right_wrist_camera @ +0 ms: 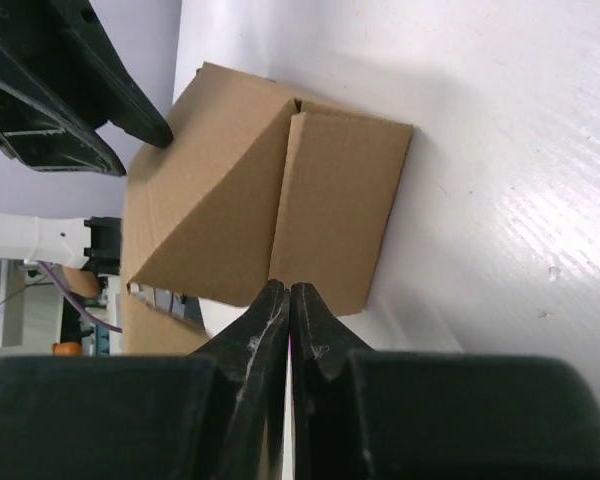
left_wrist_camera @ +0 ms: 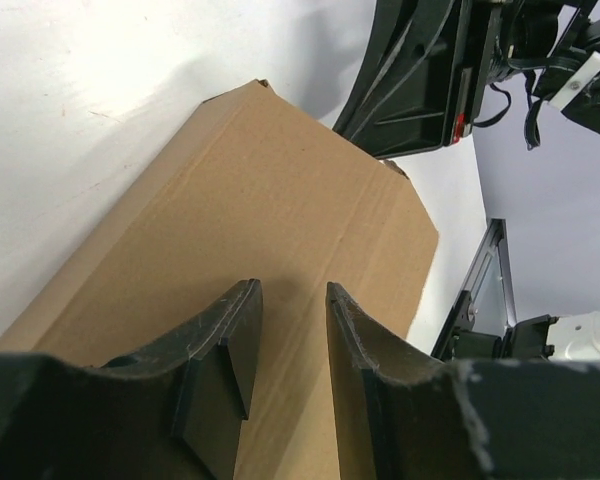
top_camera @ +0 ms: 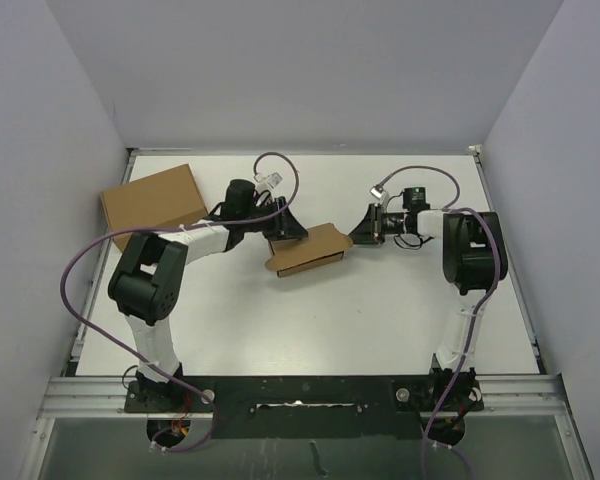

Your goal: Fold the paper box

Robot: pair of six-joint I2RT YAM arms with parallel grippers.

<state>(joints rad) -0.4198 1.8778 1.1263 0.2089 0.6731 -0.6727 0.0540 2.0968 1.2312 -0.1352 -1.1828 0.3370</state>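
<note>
The paper box (top_camera: 310,248) is brown cardboard, partly folded, lying mid-table. In the left wrist view its flat panel (left_wrist_camera: 260,200) fills the middle. In the right wrist view (right_wrist_camera: 230,190) an angled flap and an end panel face me. My left gripper (top_camera: 285,226) is at the box's back left edge. Its fingers stand narrowly apart just over the panel (left_wrist_camera: 292,292), with nothing between them. My right gripper (top_camera: 358,233) is at the box's right end. Its jaws are pressed together (right_wrist_camera: 288,290), tips at the near edge of the end panel.
A larger plain brown cardboard box (top_camera: 152,203) sits at the table's back left corner, beside the left arm's elbow. White walls close in the table on the left, back and right. The right gripper's body (left_wrist_camera: 420,80) shows just beyond the box's far end.
</note>
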